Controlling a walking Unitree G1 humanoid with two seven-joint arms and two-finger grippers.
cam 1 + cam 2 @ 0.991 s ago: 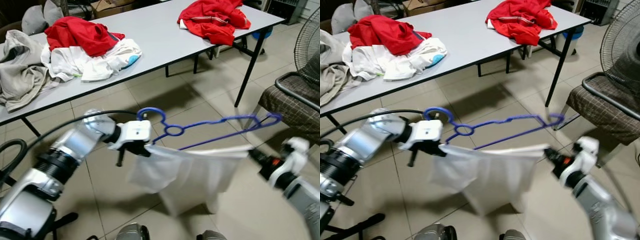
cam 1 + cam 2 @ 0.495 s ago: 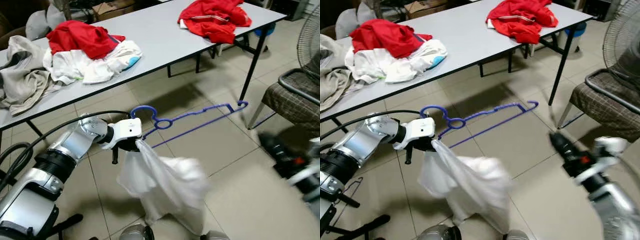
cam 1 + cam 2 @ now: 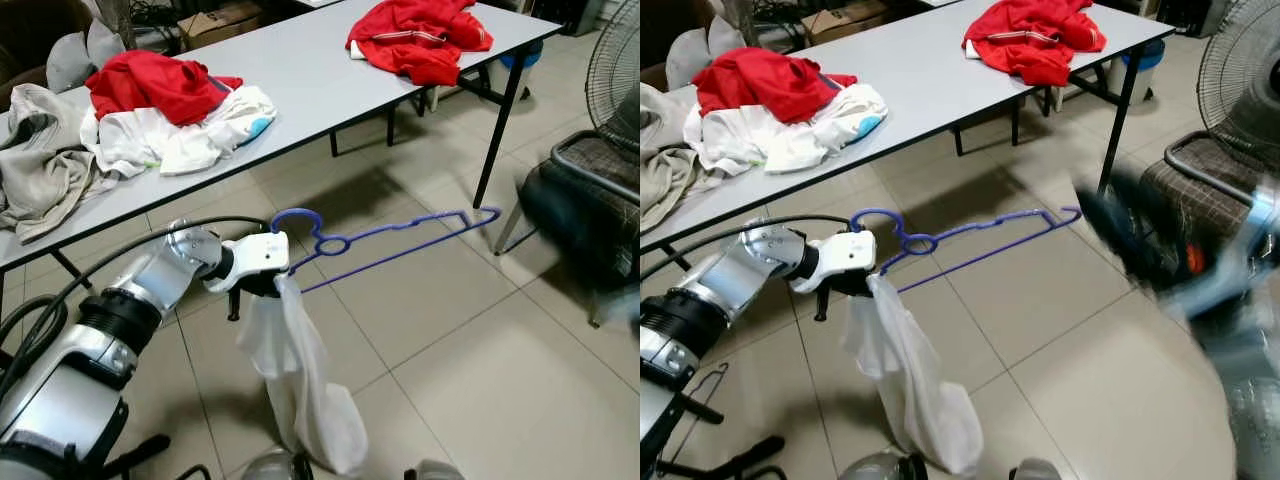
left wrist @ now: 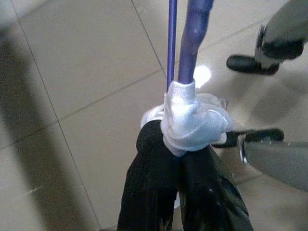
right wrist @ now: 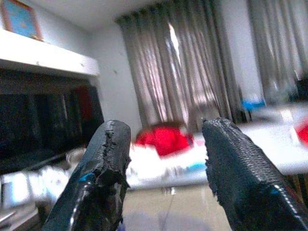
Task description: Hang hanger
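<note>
A blue wire hanger sticks out level over the tiled floor, its hook close to my left gripper. That gripper is shut on the hanger's near end and on a bunched corner of a white garment, which hangs limp toward the floor. In the left wrist view the black fingers pinch the white cloth against the blue hanger. My right gripper is a dark blur at the right, raised and apart from the garment. Its two fingers stand open with nothing between them.
A long grey table stands ahead, bearing a red and white clothes pile, a grey garment and a red garment. A chair and a fan are on the right.
My right gripper has let go of the garment's far edge and swung up to the right. The garment, spread out before, now hangs straight down from the left gripper.
</note>
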